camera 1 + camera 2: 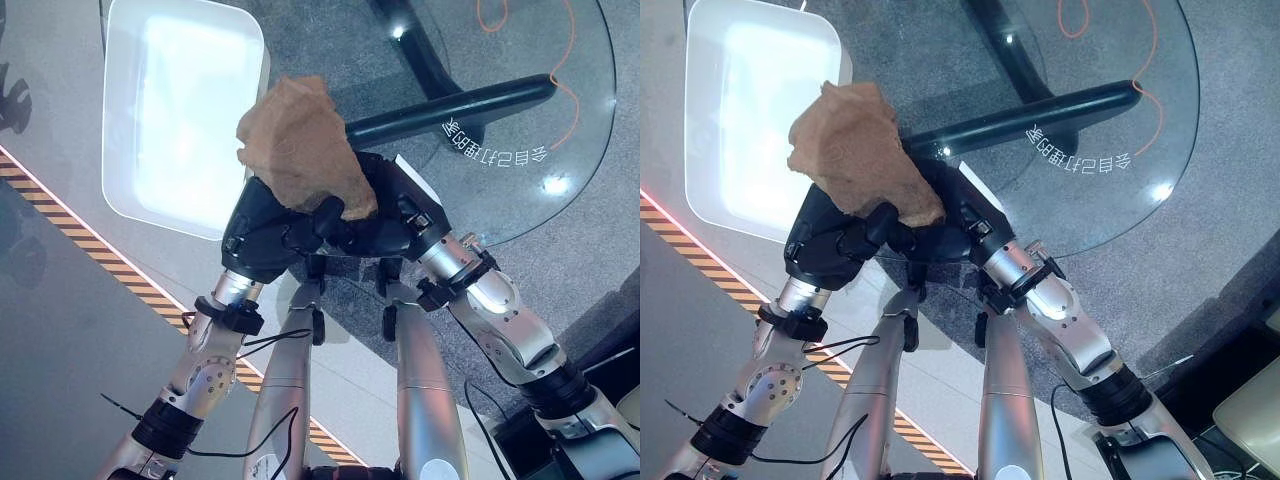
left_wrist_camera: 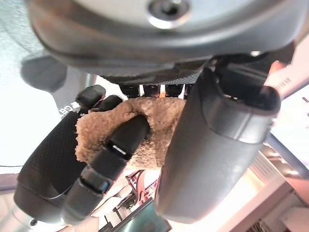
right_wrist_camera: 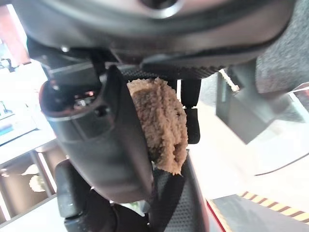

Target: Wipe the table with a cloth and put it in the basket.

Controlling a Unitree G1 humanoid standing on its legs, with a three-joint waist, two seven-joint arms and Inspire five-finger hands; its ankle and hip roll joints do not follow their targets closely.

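Left hand (image 1: 262, 232), dark, at centre frame in the left eye view: fingers (image 2: 108, 157) and thumb open round the lower part of the cloth (image 1: 300, 148). Right hand (image 1: 385, 215), dark, just beside the left and touching it: thumb and fingers closed on the cloth, which shows squeezed between them in the right wrist view. Cloth: tan, fluffy, bunched; it stands up out of the two hands as a crumpled peak, held in the air above the near edge of the table (image 1: 560, 120). Table: round, clear glass top, upper right of the frame, with a black curved base (image 1: 450, 105) seen through it and pale lettering on the glass. Basket (image 1: 180, 110): white, rectangular with rounded corners, shallow, upper left of the frame, standing on the left side of the table; the peak of the cloth overlaps its right edge in the head views. Floor: grey, crossed by a yellow-and-black striped strip (image 1: 120, 275) running from left edge toward the bottom centre.
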